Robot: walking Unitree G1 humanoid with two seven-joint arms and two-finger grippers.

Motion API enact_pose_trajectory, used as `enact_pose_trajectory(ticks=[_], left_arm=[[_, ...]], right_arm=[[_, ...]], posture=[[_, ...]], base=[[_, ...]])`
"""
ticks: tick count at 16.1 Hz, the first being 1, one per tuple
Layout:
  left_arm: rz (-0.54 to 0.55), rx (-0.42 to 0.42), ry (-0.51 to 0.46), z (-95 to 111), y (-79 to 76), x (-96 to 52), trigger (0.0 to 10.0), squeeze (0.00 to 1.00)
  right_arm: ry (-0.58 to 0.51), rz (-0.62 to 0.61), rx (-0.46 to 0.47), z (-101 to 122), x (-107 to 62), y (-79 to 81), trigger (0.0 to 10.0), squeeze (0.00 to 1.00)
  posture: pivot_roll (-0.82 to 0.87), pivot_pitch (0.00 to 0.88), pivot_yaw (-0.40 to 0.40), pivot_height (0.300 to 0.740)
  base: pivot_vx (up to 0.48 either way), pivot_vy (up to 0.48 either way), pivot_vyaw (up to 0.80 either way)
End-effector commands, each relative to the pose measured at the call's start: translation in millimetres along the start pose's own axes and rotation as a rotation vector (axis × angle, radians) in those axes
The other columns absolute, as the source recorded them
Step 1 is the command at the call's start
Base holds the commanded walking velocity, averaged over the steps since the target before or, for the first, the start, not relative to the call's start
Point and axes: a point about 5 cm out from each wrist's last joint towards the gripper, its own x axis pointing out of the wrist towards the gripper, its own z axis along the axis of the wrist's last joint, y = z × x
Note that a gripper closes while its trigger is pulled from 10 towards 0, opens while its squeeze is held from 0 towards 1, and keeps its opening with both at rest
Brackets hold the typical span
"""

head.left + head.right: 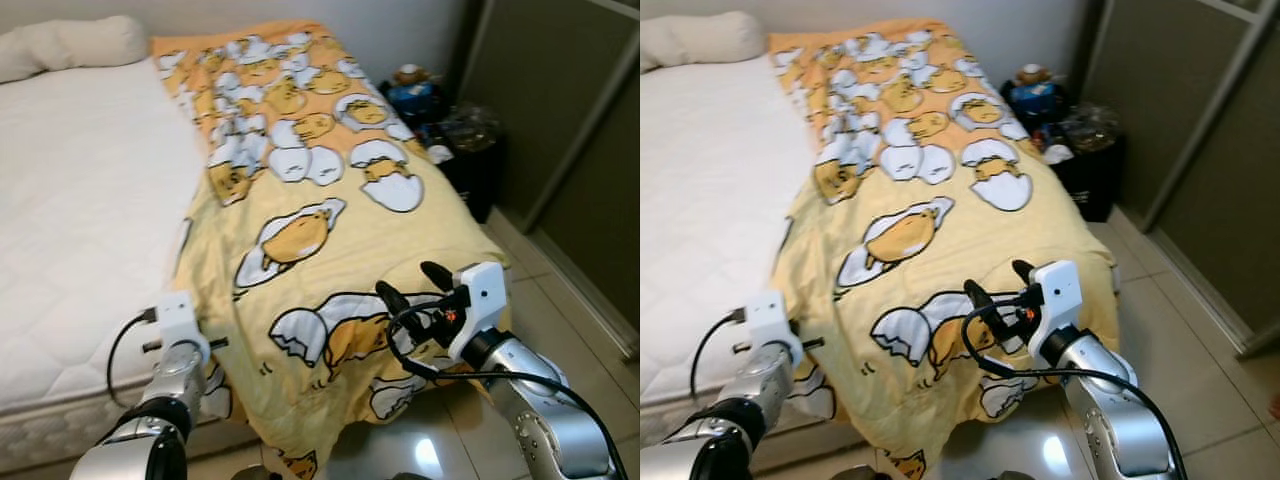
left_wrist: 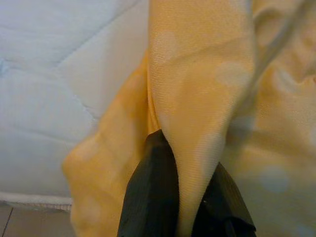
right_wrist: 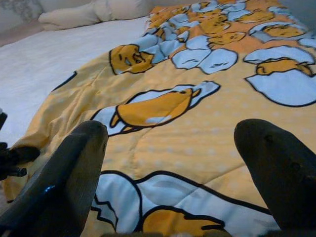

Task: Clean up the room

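Observation:
A yellow blanket (image 1: pixel 330 200) printed with egg cartoons lies along the right half of the white mattress (image 1: pixel 80 200), its near end hanging over the foot of the bed. My left gripper (image 2: pixel 185 197) is shut on a fold of the blanket's left edge, near the bed's front corner; the left wrist (image 1: pixel 175 325) sits just beside that edge. My right gripper (image 1: pixel 412 285) hovers open just above the blanket's near right part, with nothing between its fingers (image 3: pixel 74 168).
A white pillow (image 1: pixel 70 45) lies at the head of the bed. A dark bin and clutter with a blue toy (image 1: pixel 415 95) stand by the right side, next to a dark sliding wardrobe door (image 1: pixel 570 130). Shiny tiled floor (image 1: pixel 560 320) runs along the right.

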Motion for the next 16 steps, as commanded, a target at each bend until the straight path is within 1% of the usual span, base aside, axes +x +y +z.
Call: enact_pose_trajectory(ticks=[1, 3, 5, 6, 8, 9, 10, 11, 12, 13, 14, 15, 16], left_arm=[[-0.026, 0.024, -0.038, 9.7, -5.7, 1.0, 10.0, 0.0], [-0.033, 0.067, -0.056, 14.0, -8.6, 1.4, 10.0, 0.0], [-0.053, 0.111, -0.078, 19.5, -14.4, 1.5, 10.0, 0.0], [-0.056, 0.122, -0.085, 21.3, -15.0, 1.8, 10.0, 0.0], [-0.048, 0.137, -0.088, 22.1, -10.9, 2.5, 10.0, 0.0], [-0.037, 0.123, -0.074, 20.2, -6.0, 3.0, 10.0, 0.0], [-0.007, 0.108, -0.066, 18.8, 1.8, 3.5, 10.0, 1.0], [0.03, 0.039, -0.045, 16.3, 12.4, 4.1, 10.0, 1.0], [0.079, -0.002, -0.011, 12.7, 24.3, 4.6, 10.0, 1.0], [0.093, -0.009, -0.002, 11.8, 27.8, 4.7, 10.0, 1.0], [0.158, -0.036, 0.016, 11.9, 43.3, 5.0, 10.0, 1.0], [0.19, -0.045, 0.018, 12.8, 51.2, 5.0, 10.0, 1.0], [0.244, -0.065, 0.024, 13.5, 65.0, 4.4, 10.0, 1.0]], right_arm=[[-0.013, 0.004, -0.009, 1.8, 2.2, -2.2, 10.0, 0.05], [-0.011, 0.002, -0.008, 0.1, 1.9, -3.1, 10.0, 0.05], [-0.014, -0.006, -0.02, -0.8, 1.1, -4.3, 10.0, 0.08], [-0.013, -0.013, -0.028, -2.1, -0.2, -5.1, 10.0, 0.12], [-0.011, -0.016, -0.019, -5.0, -0.7, -4.2, 10.0, 0.14], [-0.012, -0.014, -0.015, -6.2, -0.8, -2.3, 10.0, 0.14], [-0.009, -0.011, -0.01, -7.7, -1.1, -0.6, 10.0, 0.15], [-0.006, -0.008, -0.005, -9.3, -1.6, 0.5, 10.0, 0.15], [-0.006, -0.01, -0.001, -10.2, -1.4, 0.5, 10.0, 0.14], [-0.006, -0.011, 0.0, -10.5, -1.1, 0.4, 10.0, 0.14], [-0.007, -0.007, 0.003, -11.0, -0.1, 1.2, 10.0, 0.15], [-0.007, -0.004, 0.003, -11.2, 0.5, 1.7, 10.0, 0.15], [-0.008, -0.001, 0.003, -11.5, 0.9, 2.1, 10.0, 0.15]], posture=[[-0.17, 0.015, 0.042, 0.74], [-0.18, 0.016, 0.042, 0.74], [-0.18, 0.017, 0.043, 0.74], [-0.18, 0.018, 0.045, 0.74], [-0.18, 0.018, 0.047, 0.74], [-0.18, 0.018, 0.047, 0.74], [-0.18, 0.019, 0.047, 0.74], [-0.18, 0.02, 0.047, 0.74], [-0.18, 0.02, 0.046, 0.74], [-0.18, 0.02, 0.046, 0.74], [-0.17, 0.015, 0.045, 0.74], [-0.17, 0.013, 0.044, 0.74], [-0.17, 0.011, 0.044, 0.74]], base=[[0.0, 0.0, 0.48], [0.0, 0.0, 0.44], [0.0, 0.0, 0.44], [0.0, 0.0, 0.44], [0.0, 0.0, 0.44], [0.0, 0.0, 0.44], [0.0, 0.0, 0.44], [0.0, 0.0, 0.44], [0.0, 0.0, 0.44], [0.0, 0.0, 0.44], [0.0, 0.0, 0.43], [0.0, 0.0, 0.44], [0.0, 0.0, 0.44]])
